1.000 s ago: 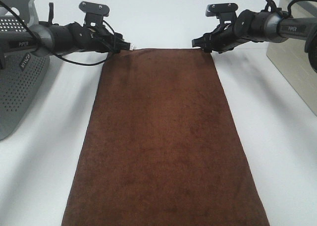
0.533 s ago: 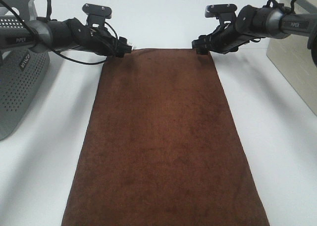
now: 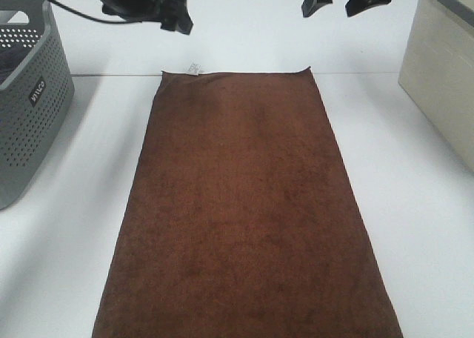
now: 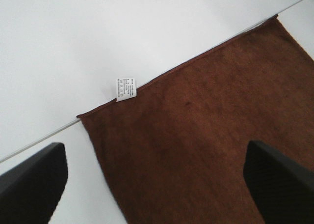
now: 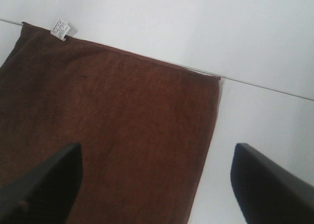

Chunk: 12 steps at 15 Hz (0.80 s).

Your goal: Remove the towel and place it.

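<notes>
The dark brown towel (image 3: 244,204) lies spread flat on the white table, its long side running from the far edge toward the near edge. Its small white tag (image 3: 194,70) sits on the far short edge near the left corner. My left gripper (image 3: 178,19) hangs open and empty above and behind the towel's far left corner. My right gripper (image 3: 337,3) hangs open and empty above the far right corner. The left wrist view shows the towel (image 4: 206,135) and the tag (image 4: 125,89) below my open fingers (image 4: 29,184). The right wrist view shows the towel's far edge (image 5: 113,116) and the tag (image 5: 60,28).
A grey perforated basket (image 3: 29,93) stands at the left edge of the table. A beige box (image 3: 444,71) stands at the right edge. White table surface (image 3: 415,227) shows on both sides of the towel.
Both grippers were partly open just above the towel's far corners. They have opened wider and risen up and back. The towel still lies flat.
</notes>
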### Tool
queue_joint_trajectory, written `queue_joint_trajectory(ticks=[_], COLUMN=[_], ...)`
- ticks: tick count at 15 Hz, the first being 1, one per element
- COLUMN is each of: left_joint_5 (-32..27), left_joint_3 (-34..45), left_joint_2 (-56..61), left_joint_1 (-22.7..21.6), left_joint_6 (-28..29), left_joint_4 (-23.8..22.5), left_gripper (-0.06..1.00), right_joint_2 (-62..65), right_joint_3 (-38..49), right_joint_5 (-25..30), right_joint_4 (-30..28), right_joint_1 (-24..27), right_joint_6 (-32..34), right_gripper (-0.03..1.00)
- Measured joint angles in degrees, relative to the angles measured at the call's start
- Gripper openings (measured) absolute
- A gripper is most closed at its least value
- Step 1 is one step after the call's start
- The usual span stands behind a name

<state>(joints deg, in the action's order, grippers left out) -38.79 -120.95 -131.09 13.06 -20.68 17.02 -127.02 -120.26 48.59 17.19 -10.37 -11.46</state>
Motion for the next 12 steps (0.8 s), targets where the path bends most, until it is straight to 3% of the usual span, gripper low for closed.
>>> queue_joint_trajectory(ticks=[1,2,3,4,5,6,8,12], left_joint_5=[-4.41,-4.41,-6.65,-9.91,-9.91,-15.64,-21.72,-20.68], left_joint_3=[0.00,0.00,0.00,-0.17,-0.17,-0.17,0.40,16.27], left_joint_2=[4.64,4.64,7.62,13.12,13.12,15.93,17.53,28.76], left_joint_1=[-3.44,-3.44,-6.53,-13.18,-13.18,-17.42,-18.33,-18.33], left_joint_6=[7.33,7.33,12.89,18.85,18.85,21.03,21.77,22.69], left_joint_4=[-2.46,-2.46,-4.64,-9.68,-9.68,-12.95,-17.88,-19.71], left_gripper=[0.90,0.90,0.90,0.90,0.90,0.90,0.90,0.90], right_joint_2=[5.84,5.84,8.25,12.09,12.09,14.27,15.18,22.52], right_joint_3=[0.00,0.00,-0.06,-0.06,-0.06,-0.06,-0.06,5.44], right_joint_5=[5.10,5.10,6.76,9.45,9.45,13.81,19.19,20.74], right_joint_4=[-1.03,-1.03,-1.43,-2.58,-2.58,-5.27,-8.77,-9.97], right_joint_1=[2.46,2.46,4.64,8.08,8.08,9.05,9.05,9.05], right_joint_6=[4.07,4.07,5.04,6.30,6.30,7.39,8.54,9.40], right_gripper=[0.80,0.80,0.79,0.79,0.79,0.79,0.79,0.79])
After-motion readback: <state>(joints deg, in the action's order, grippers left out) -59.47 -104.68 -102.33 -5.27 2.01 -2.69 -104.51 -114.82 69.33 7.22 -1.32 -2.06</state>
